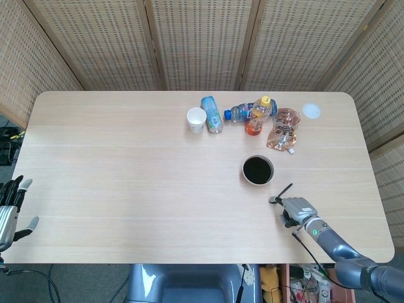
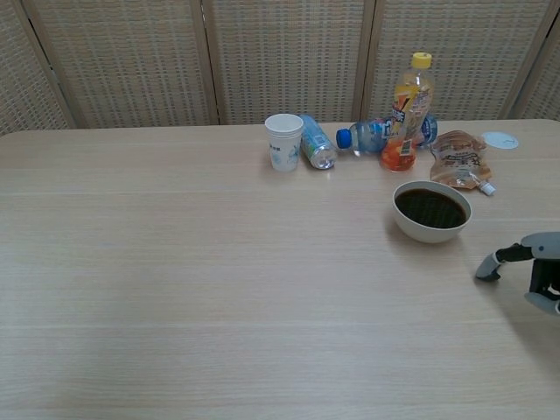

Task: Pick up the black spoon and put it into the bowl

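The black spoon (image 1: 282, 193) lies slanted on the table, just in front and to the right of the bowl (image 1: 244, 172). That white bowl (image 2: 429, 233) is dark inside. My right hand (image 1: 298, 209) sits low at the spoon's near side. In the chest view a grey finger (image 2: 495, 261) of the right hand (image 2: 544, 265) lies over the spoon's head end, with only a dark stretch of the spoon (image 2: 518, 254) showing. Whether the fingers grip it is unclear. My left hand (image 1: 9, 212) hangs off the table's left front corner, fingers spread and empty.
Behind the bowl stand a paper cup (image 1: 196, 119), a lying can (image 1: 211, 114), a lying water bottle (image 1: 238, 112), an upright orange drink bottle (image 1: 257, 116) and a crumpled pouch (image 1: 283, 129). A white lid (image 1: 311, 111) lies at the far right.
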{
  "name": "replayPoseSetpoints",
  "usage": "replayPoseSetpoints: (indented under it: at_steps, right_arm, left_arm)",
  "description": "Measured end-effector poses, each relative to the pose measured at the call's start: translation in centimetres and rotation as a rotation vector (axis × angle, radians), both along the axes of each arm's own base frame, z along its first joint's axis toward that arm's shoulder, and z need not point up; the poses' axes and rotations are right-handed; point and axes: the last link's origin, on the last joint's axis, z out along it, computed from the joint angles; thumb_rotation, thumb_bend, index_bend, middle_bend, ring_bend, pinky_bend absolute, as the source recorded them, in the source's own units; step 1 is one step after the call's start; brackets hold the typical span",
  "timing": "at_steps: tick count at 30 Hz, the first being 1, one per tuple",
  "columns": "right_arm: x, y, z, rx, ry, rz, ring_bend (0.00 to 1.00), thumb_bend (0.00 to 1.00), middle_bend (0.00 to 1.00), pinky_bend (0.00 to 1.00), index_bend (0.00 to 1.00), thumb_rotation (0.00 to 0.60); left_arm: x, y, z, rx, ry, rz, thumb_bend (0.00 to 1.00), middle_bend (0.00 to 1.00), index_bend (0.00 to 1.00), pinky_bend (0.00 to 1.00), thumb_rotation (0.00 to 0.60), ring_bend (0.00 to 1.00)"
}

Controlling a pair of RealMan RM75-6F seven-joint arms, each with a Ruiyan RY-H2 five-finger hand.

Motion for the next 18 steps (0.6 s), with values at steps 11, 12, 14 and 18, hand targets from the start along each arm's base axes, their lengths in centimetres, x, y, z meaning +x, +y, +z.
replayPoseSetpoints:
  at_steps: [11, 12, 14, 18]
  right_arm:
    - [-0.6, 0.4, 0.1, 0.006, 0.02, -0.02, 0.98, 0.76, 0.93, 0.99, 0.18, 0.6]
    - [-0.6, 0.4, 0.2, 0.004, 0.022, -0.022, 0.98, 0.76, 0.93, 0.99, 0.18, 0.6]
    - [-0.9, 0.6, 0.4, 0.001, 0.027, -0.029, 0.98, 0.76, 0.93, 0.99, 0.18, 0.6]
    - [-1.3, 1.0, 0.8, -0.004, 0.035, -0.039, 0.98, 0.76, 0.93, 0.99, 0.18, 0.6]
  left_arm:
    - [-0.1, 0.1, -0.1, -0.004, -0.001, 0.003, 0.32, 0.0, 0.0, 0.0, 0.6, 0.0]
    - [-0.1, 0.1, -0.2, -0.004, 0.0, 0.002, 0.32, 0.0, 0.0, 0.0, 0.6, 0.0]
    - [0.0, 0.1, -0.2, -0.006, 0.0, 0.0, 0.32, 0.0, 0.0, 0.0, 0.6, 0.0]
    - [0.0, 0.2, -0.3, -0.008, 0.0, -0.002, 0.32, 0.0, 0.0, 0.0, 0.6, 0.0]
